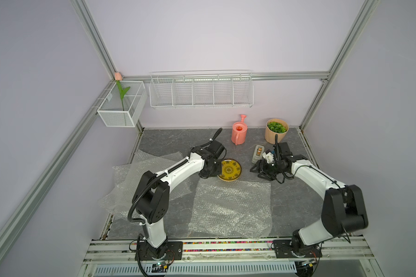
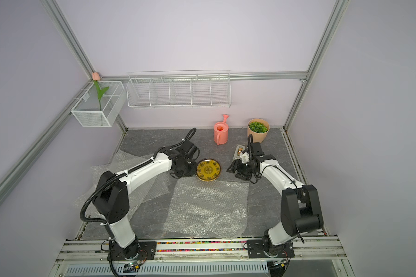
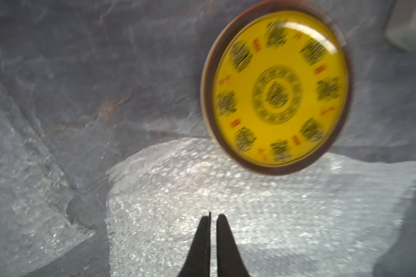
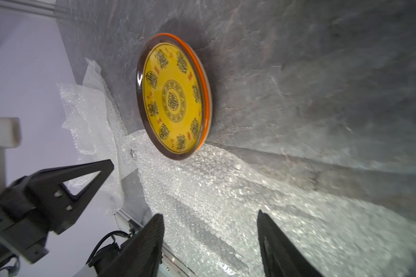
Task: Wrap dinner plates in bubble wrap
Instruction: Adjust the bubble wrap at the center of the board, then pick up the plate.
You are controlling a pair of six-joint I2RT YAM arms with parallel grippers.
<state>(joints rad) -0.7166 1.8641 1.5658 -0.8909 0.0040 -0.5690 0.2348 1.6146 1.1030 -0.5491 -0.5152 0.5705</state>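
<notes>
Sitting stacked on the worktop (image 1: 178,139), the plates (image 1: 229,170) rest at the far edge of a flat sheet of wrap (image 1: 231,208), with their near rim just overlapping it. The yellow plate (image 4: 173,96) is on top, face up. In the right wrist view an orange rim (image 4: 203,76) shows beneath it, with a thin pale edge under that. The left end effector (image 3: 213,215) hangs just left of the stack, its fingers pressed together with nothing between them. The right end effector (image 4: 210,214) is on the stack's other side, apart from it, spread and empty, near a tape dispenser (image 1: 257,153). Spare sheets (image 1: 135,177) lie crumpled and overlapping under the left arm (image 1: 178,167). A watering can (image 1: 239,133) and a potted plant (image 1: 276,130) stand at the back.
</notes>
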